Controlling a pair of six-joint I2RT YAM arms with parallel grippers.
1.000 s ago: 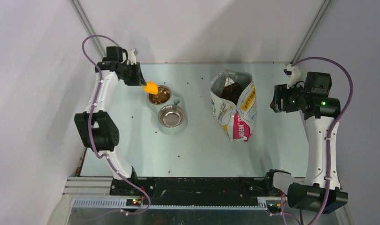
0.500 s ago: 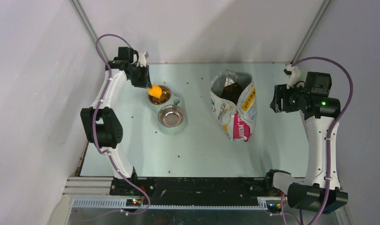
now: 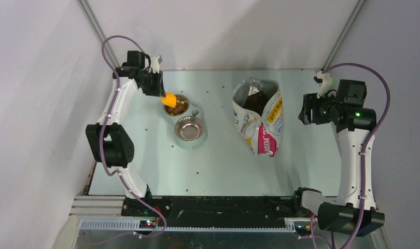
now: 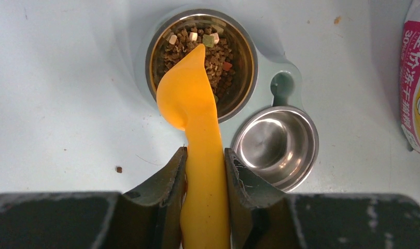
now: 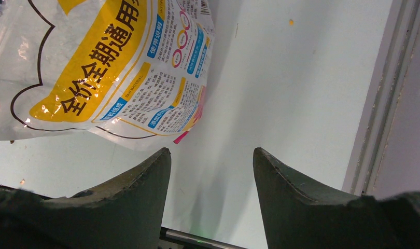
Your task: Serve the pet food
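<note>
Pet food (image 4: 224,58) fills the far steel bowl (image 3: 178,105) of a pale double feeder (image 4: 280,83); more kibble shows in the open mouth of the printed bag (image 3: 259,115). My left gripper (image 4: 205,150) is shut on the handle of the orange scoop (image 4: 190,98). The scoop's head hangs over that bowl's near-left rim with its back towards the camera, so its contents are hidden. The near bowl (image 4: 275,145) holds nothing. My right gripper (image 5: 212,151) is open and holds nothing, to the right of the bag (image 5: 104,67) and apart from it.
Stray kibble pieces (image 4: 118,169) lie scattered on the table. The bag lies in the middle right with its mouth towards the back wall. A metal rail (image 5: 384,104) runs along the table's right edge beside my right gripper.
My left arm has barely moved, keeping the scoop over the far bowl's rim. The right arm has not moved.
</note>
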